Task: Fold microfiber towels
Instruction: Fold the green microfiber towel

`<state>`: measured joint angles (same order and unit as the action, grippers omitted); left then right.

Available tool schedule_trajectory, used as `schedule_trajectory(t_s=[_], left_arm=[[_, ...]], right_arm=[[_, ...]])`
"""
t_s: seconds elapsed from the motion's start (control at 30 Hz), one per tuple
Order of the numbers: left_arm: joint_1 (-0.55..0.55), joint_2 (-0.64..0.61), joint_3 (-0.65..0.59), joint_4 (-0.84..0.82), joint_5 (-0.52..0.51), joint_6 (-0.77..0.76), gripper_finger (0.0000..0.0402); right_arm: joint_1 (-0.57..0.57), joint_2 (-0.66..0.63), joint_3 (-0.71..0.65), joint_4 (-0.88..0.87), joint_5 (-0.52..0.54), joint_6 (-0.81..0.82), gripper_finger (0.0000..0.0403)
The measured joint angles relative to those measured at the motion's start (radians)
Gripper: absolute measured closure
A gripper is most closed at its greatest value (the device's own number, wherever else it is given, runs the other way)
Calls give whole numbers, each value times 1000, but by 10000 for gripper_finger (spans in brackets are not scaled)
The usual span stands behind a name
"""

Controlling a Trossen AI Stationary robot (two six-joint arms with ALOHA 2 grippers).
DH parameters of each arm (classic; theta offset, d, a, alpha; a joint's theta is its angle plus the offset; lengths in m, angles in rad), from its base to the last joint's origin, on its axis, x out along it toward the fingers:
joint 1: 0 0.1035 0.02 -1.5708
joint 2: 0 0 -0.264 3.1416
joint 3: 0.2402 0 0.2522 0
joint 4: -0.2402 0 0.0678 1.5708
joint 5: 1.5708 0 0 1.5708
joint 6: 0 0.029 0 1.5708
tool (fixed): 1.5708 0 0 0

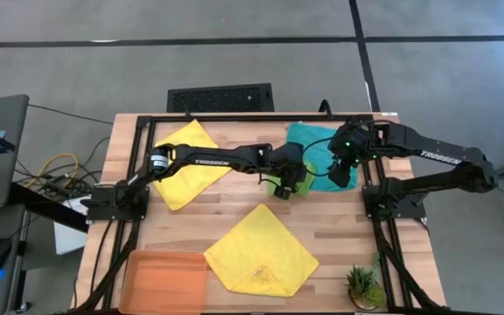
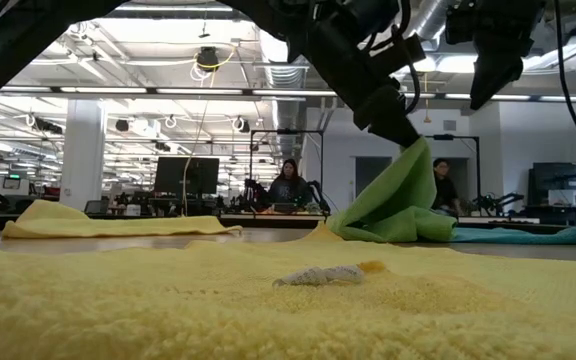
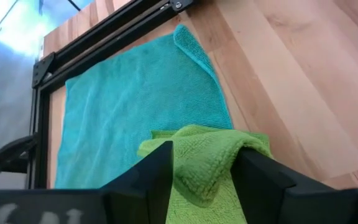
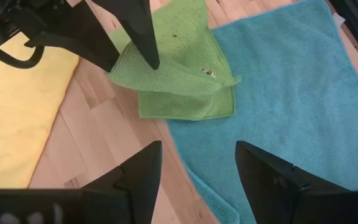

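Note:
A lime green towel lies folded at the table's middle right, its far part over the near corner of a spread teal towel. My left gripper is at the green towel with its fingers apart and a raised fold of the cloth between them. My right gripper hangs open above the teal towel, touching nothing. One yellow towel lies flat at the far left. A second yellow towel lies flat near the front edge. My left gripper has a raised fold of the green towel between its open fingers, the cloth lying against their inner sides. The fingers slant down from the table's left. In the low view the towel rises to a peak at the fingertips, its lower part resting on the table.
An orange tray sits at the near left corner and a small potted plant at the near right. A black frame borders the table. Bare wood shows between the towels. People sit at desks in the room beyond the table.

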<state>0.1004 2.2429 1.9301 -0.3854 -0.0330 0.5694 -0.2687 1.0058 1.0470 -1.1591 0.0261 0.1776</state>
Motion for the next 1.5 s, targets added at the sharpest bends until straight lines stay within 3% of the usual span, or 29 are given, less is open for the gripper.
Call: schedule_trajectory(t_s=[0.23, 0.53, 0.67, 1.03, 1.3, 1.5], left_arm=[[1, -5, 0, 15, -8, 71, 251], [28, -20, 43, -149, 107, -2, 265], [42, -18, 29, -149, 154, -17, 266], [21, 32, 1, -119, 141, 126, 267], [32, 35, 4, -121, 143, 86, 267], [45, 63, 7, -143, 221, 18, 267]], right_arm=[[0, 0, 0, 0, 0, -1, 175], [0, 0, 0, -1, 0, -2, 175], [0, 0, 0, -1, 0, -1, 175], [-1, 0, 0, 0, 1, -1, 175], [-1, 0, 0, 0, 1, -1, 175], [-2, 0, 0, 0, 1, -1, 175]])
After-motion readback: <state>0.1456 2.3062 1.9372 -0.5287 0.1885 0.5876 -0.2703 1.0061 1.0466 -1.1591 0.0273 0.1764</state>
